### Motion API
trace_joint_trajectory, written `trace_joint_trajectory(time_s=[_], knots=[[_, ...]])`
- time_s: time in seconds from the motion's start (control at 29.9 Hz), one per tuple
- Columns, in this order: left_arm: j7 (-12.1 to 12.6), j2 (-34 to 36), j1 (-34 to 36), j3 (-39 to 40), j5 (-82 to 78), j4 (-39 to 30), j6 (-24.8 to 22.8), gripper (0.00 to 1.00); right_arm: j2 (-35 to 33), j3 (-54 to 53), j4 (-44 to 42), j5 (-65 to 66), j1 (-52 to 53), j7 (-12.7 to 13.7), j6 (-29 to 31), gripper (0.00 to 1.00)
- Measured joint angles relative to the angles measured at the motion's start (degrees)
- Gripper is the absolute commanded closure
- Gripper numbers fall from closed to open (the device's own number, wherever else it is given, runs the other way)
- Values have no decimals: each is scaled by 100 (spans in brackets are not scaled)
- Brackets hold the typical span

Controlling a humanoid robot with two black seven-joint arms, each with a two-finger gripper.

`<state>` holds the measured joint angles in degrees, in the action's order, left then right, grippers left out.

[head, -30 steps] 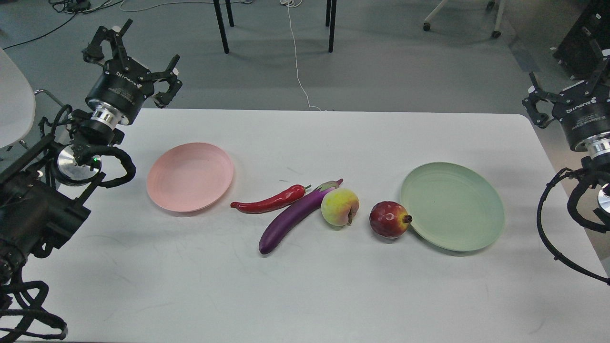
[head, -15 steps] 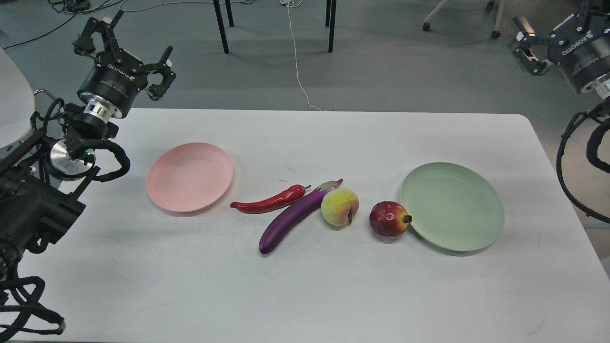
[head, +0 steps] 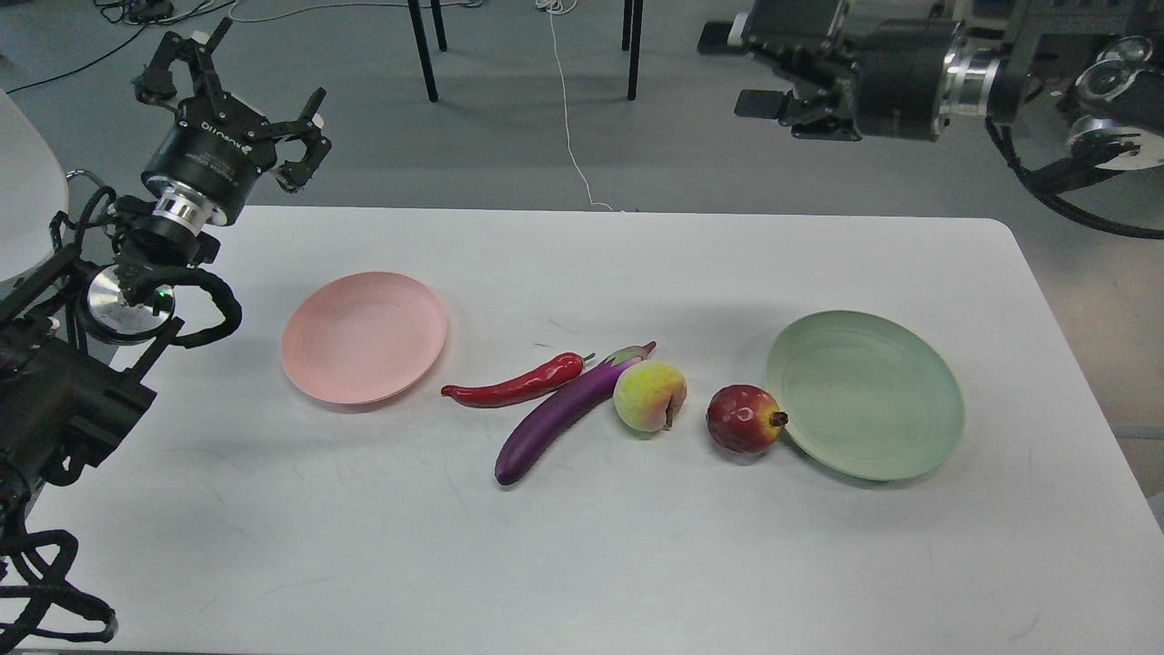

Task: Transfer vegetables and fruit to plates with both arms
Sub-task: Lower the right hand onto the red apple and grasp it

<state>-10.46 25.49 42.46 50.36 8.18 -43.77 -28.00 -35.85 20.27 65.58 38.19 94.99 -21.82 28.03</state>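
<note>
- Our left gripper (head: 238,80) hangs over the far left corner of the white bench (head: 582,564), its fingers (head: 305,159) spread wide and holding nothing.
- Our right gripper (head: 759,64) reaches in from the far right, above the floor beyond the bench; its fingers look spread and bare.
- The pink plate (head: 364,337) sits left of centre, with nothing on it.
- The red chili pepper (head: 514,387) lies just right of the pink plate, its stem end touching the purple eggplant (head: 564,414), which slants from near left to far right.
- The peach (head: 649,395) touches the eggplant's cap end.
- The pomegranate (head: 744,418) rests against the near left rim of the green plate (head: 864,393), which holds nothing.
</note>
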Motion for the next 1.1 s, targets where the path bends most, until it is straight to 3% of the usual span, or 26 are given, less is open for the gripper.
trace_joint_trajectory(time_s=[0.37,0.74,1.1], knots=[[-43,-7,-26,1,16,-1,0,2,672,1724,246,2383,210,-98,-371,4],[-44,10,-33,-10,-12,-1,0,2,1391,2150,66,2491,-268,-122,-601,5],[-44,115,-36,-27,-29,3,0,2,1586,2255,-359,2720,-747,-121,-760,5]])
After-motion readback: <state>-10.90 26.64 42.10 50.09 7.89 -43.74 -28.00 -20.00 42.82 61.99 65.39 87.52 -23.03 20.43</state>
